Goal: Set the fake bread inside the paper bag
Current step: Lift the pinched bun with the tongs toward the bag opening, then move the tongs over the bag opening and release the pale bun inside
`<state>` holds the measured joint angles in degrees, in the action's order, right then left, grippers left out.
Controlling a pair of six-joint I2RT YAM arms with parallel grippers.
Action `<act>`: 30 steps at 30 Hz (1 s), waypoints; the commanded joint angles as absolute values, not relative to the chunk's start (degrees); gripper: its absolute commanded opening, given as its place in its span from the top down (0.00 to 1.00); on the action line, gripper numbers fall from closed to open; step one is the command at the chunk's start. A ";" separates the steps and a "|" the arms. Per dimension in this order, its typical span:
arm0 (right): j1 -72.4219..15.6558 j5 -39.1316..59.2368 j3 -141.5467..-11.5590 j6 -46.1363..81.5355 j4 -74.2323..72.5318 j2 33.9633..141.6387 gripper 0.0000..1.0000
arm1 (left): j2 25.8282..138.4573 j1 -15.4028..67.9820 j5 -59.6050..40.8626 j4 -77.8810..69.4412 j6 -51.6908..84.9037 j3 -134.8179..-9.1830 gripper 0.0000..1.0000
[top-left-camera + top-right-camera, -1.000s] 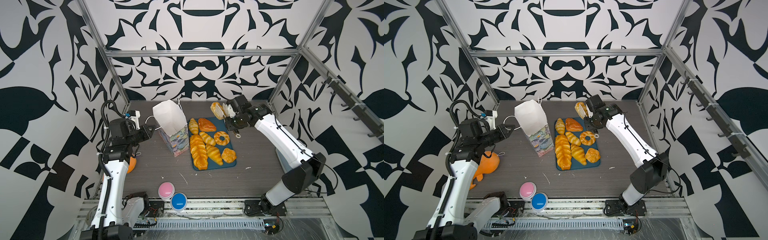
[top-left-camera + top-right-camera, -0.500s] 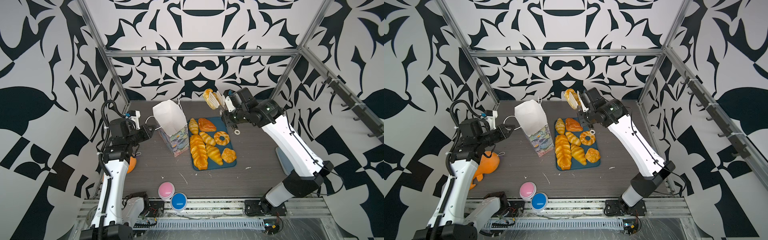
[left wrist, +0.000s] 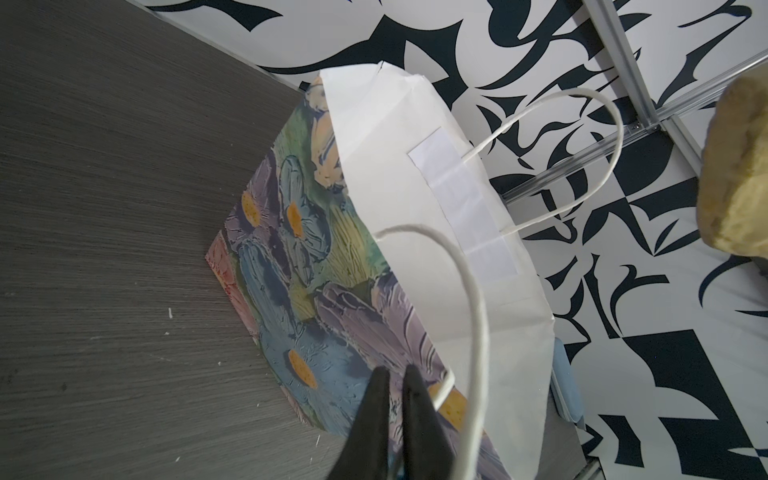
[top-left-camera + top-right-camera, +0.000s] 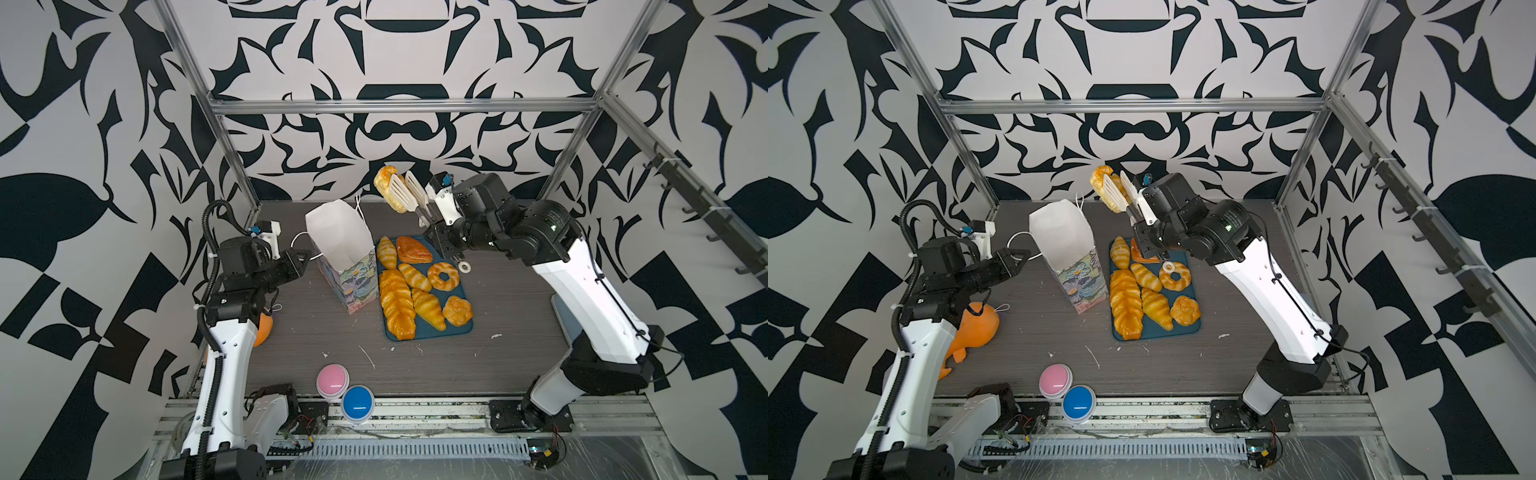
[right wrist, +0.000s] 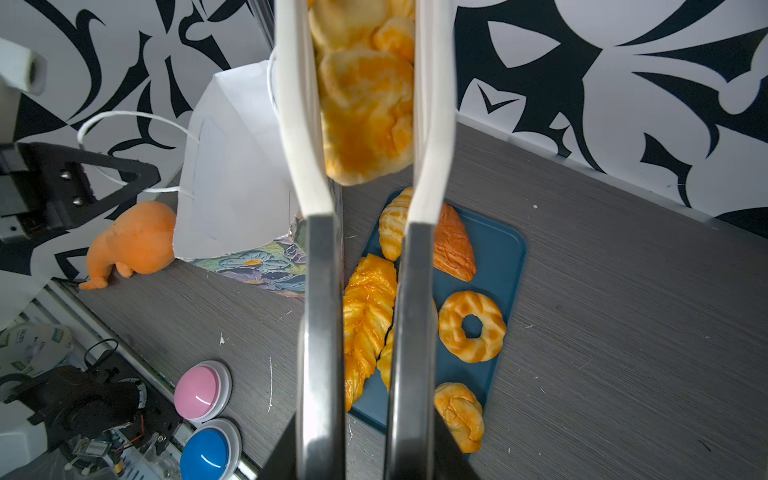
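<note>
Now seven pastries fill the tray, right tool clamps a roll, left tool closed beside the paper bag.

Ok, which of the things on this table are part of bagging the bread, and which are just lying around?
For the job: paper bag; pastry held up in the right gripper; seven pastries on the blue tray; left gripper, next to the bag.
Lying about: orange toy; pink button; blue button.
</note>
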<state>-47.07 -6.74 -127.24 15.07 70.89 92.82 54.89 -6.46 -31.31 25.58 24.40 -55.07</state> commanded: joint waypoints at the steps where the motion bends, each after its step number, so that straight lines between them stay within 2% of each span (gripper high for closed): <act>1: -48.34 -3.91 -128.26 15.86 64.94 90.99 0.66 | 55.05 -6.68 -32.66 26.05 24.43 -55.81 0.87; 11: -50.29 5.72 -123.37 18.04 56.78 89.91 0.66 | 54.98 -6.72 -32.96 26.00 24.46 -55.57 0.87; 30: -54.45 7.09 -116.76 20.50 51.89 94.94 0.66 | 54.93 -6.68 -33.71 26.14 24.80 -55.56 0.87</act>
